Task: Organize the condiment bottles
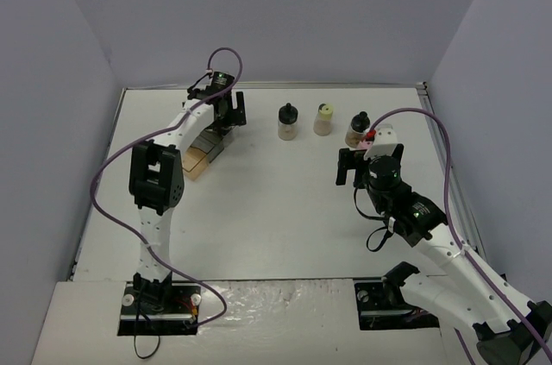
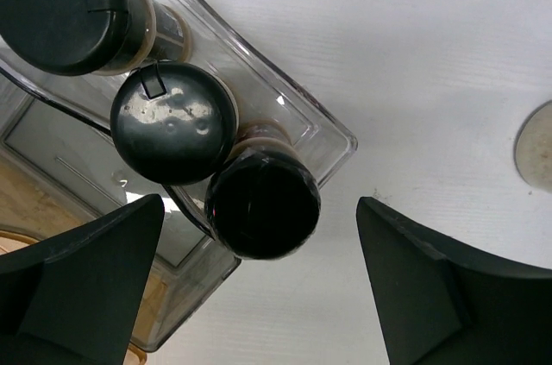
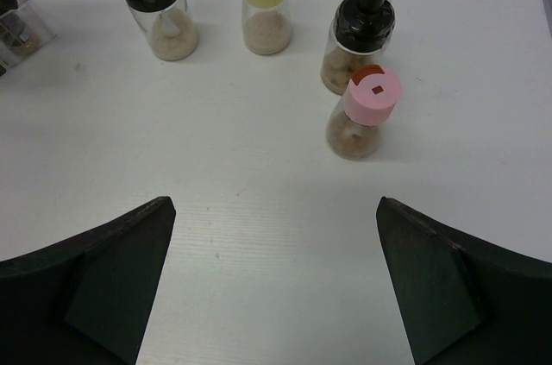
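Tray [image 2: 335,137] with three black-capped jars [image 2: 172,123]

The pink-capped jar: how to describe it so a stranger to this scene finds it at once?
On the white table, four loose jars stand near the far edge, ahead of the right claw. The pink-capped jar is the nearest to that claw, just in front of a black-capped jar. Only its cap is pink.
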